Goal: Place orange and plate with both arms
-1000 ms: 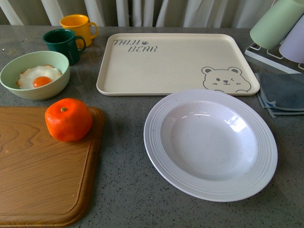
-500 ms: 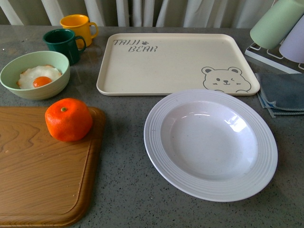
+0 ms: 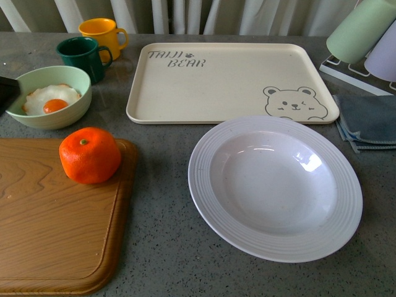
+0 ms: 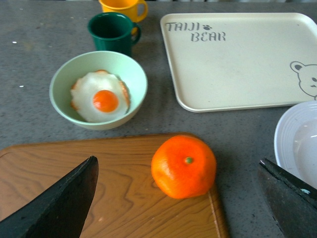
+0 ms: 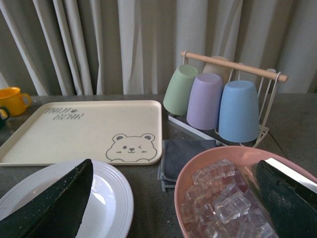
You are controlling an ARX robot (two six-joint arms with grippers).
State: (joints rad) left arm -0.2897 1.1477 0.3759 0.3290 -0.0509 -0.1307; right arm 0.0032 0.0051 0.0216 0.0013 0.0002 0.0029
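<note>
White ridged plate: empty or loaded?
Empty. The large white ridged plate holds only glare; the round bright orange fruit sits on the wooden cutting board.

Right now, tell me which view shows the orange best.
The left wrist view: the orange fills more of the picture, whole, stem dot facing the camera. The front view shows it whole but smaller, on the board. The right wrist view does not show it.

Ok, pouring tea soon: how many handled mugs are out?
2: the yellow mug far back on the left, the dark green mug just in front of it.
</note>
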